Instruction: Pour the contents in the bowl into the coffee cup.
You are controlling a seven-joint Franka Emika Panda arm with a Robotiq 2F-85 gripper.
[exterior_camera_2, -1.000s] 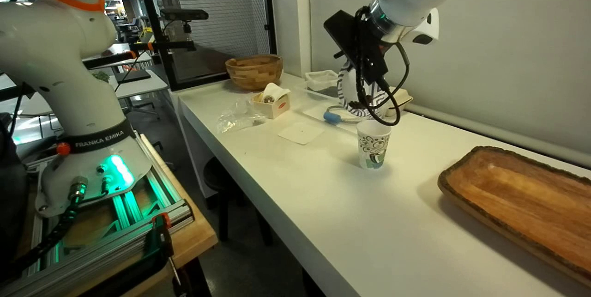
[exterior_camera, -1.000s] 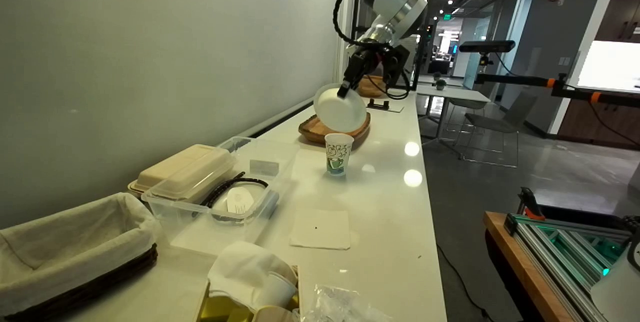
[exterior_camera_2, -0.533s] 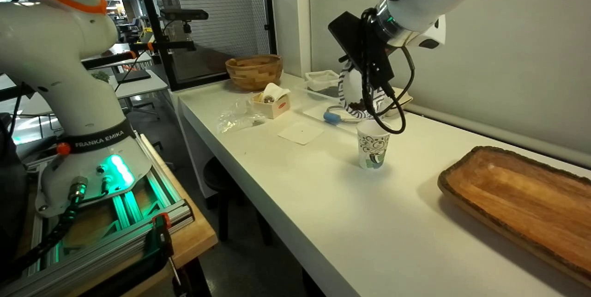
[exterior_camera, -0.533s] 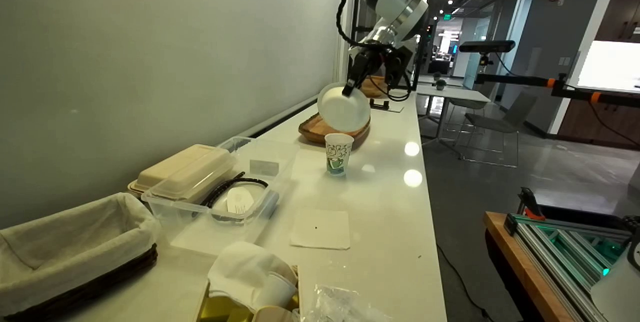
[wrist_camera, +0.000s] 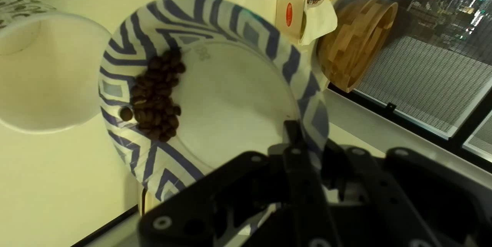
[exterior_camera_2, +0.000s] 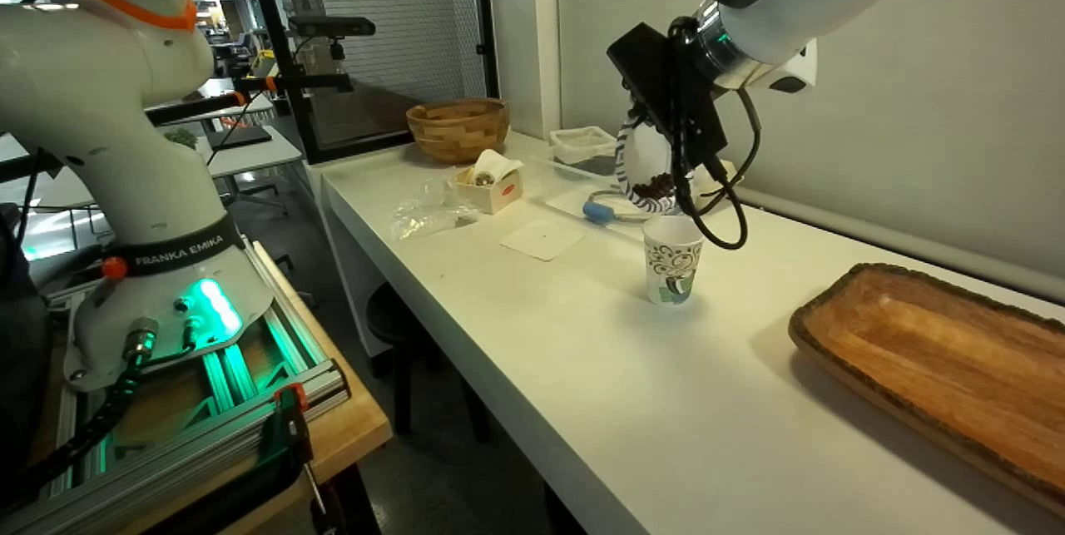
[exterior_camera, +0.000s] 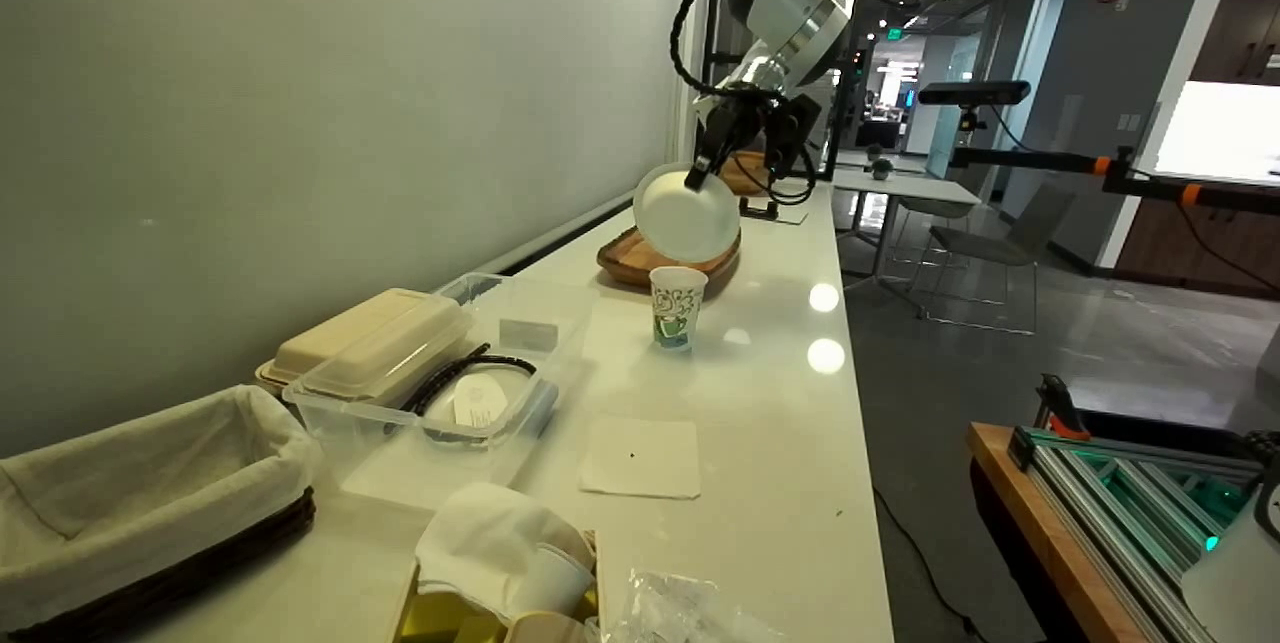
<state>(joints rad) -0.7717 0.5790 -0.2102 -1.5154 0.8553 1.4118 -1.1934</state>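
My gripper (exterior_camera: 697, 179) is shut on the rim of the white bowl (exterior_camera: 685, 221). The bowl is held in the air, tilted steeply on its edge. In the wrist view the gripper (wrist_camera: 312, 143) pinches the patterned rim of the bowl (wrist_camera: 230, 97). Dark brown beans (wrist_camera: 155, 101) are heaped at its low side, with one bean out on the rim pattern. The coffee cup (exterior_camera: 676, 308) stands upright on the table. The bowl's low edge is just above the cup's mouth (wrist_camera: 50, 74). In an exterior view the wrist hides part of the bowl (exterior_camera_2: 645, 154) above the cup (exterior_camera_2: 672, 260).
A brown wooden tray (exterior_camera_2: 940, 352) lies beside the cup. A clear plastic tub (exterior_camera: 520, 323), a cloth-lined basket (exterior_camera: 150, 503) and a small box (exterior_camera_2: 497, 192) stand along the table. A paper napkin (exterior_camera: 640, 458) lies flat. A wooden bowl (exterior_camera_2: 458, 131) is at the table's end.
The gripper and wrist have shifted a little right in an exterior view. The bowl shows more edge-on there, and the beans show more clearly. The cup has not moved.
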